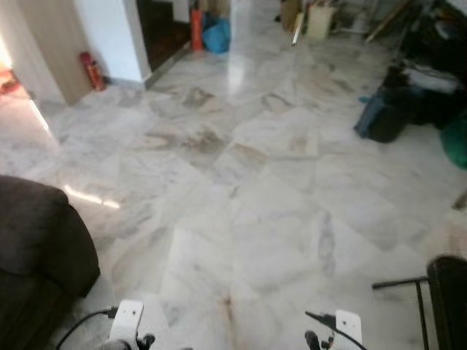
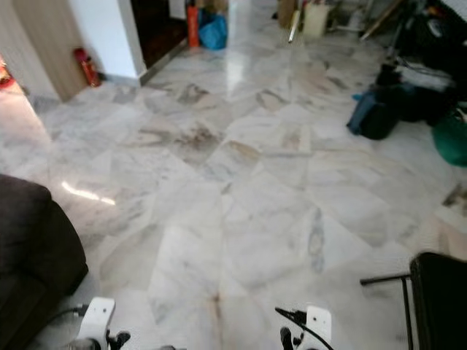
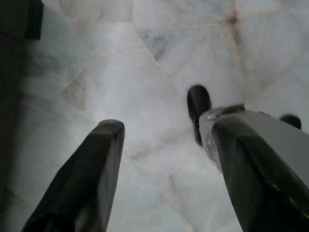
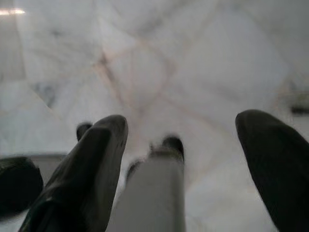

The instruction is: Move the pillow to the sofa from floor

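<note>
Both arms hang low. The left end effector (image 3: 164,159) points down at the marble floor (image 1: 241,182), its two black fingers spread wide apart with nothing between them; bare tile shows through the gap. The right end effector (image 4: 193,164) also points at the floor, fingers spread and empty, though its wrist view is blurred. In the head views the two wrists appear as pale blocks at the lower edge, the left one (image 1: 128,321) with a black cable looping off it, the right one (image 1: 347,326) likewise wired.

The sofa (image 1: 33,248), dark brown, sits just outboard of the left end effector, its rounded arm near that wrist. Outboard of the right end effector stands a black chair (image 1: 446,299) with a thin metal frame. Well ahead of both end effectors, across open floor, a dark bag (image 1: 383,117) lies with other clutter to the right-hand side, a green thing (image 1: 456,142) beside it. Far ahead and to the left, a red extinguisher (image 1: 92,71) leans at the foot of a white wall (image 1: 109,36), and a blue bag (image 1: 216,35) sits by a doorway further back.

I cannot make out a pillow anywhere on the floor or sofa, so I cannot say where it is.
</note>
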You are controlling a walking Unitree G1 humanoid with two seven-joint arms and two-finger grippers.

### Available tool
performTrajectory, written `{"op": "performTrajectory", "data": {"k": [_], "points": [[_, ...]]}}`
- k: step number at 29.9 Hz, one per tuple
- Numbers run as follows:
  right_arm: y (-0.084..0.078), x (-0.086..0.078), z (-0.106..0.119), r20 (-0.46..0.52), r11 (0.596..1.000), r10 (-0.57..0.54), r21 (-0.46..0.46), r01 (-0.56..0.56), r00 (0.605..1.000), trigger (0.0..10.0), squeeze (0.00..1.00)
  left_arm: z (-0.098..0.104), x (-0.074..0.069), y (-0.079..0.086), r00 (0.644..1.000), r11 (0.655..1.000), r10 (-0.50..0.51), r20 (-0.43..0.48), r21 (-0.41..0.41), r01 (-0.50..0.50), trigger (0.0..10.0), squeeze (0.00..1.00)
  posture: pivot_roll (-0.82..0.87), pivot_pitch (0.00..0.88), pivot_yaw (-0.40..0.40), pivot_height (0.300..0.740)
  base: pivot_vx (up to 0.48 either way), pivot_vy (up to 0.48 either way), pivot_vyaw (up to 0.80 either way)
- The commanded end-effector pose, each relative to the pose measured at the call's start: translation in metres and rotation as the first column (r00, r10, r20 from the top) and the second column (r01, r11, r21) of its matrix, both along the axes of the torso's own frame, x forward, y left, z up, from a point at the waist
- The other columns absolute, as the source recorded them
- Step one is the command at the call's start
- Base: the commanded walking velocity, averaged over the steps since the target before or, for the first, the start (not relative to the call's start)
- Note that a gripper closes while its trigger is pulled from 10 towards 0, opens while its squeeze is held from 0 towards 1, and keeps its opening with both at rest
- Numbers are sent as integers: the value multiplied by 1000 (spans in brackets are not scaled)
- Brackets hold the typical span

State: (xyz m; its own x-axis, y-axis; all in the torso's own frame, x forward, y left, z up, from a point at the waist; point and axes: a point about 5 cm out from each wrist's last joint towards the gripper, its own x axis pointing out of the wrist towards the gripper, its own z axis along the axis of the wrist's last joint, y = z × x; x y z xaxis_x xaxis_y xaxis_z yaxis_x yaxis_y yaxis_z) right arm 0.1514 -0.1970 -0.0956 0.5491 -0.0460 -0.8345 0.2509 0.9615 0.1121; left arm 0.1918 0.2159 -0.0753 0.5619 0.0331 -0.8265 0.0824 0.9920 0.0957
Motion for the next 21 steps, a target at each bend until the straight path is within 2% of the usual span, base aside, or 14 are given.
{"op": "performTrajectory", "data": {"k": [1, 21], "points": [[1, 0, 0, -1, 1000, 6, 2, -6, 1000, 10000, 0, -3, -6, 3, 1000, 1000, -10, -29, 14, 11, 10000, 0, 53, 25, -7, 740, -326, 0, 0], [1, 1, 0, 0, 1000, 9, 2, -9, 1000, 10000, 0, -3, -6, 3, 999, 1000, -9, -31, 9, 9, 10000, 0, 51, 29, -8, 740, -330, 0, 0]]}}
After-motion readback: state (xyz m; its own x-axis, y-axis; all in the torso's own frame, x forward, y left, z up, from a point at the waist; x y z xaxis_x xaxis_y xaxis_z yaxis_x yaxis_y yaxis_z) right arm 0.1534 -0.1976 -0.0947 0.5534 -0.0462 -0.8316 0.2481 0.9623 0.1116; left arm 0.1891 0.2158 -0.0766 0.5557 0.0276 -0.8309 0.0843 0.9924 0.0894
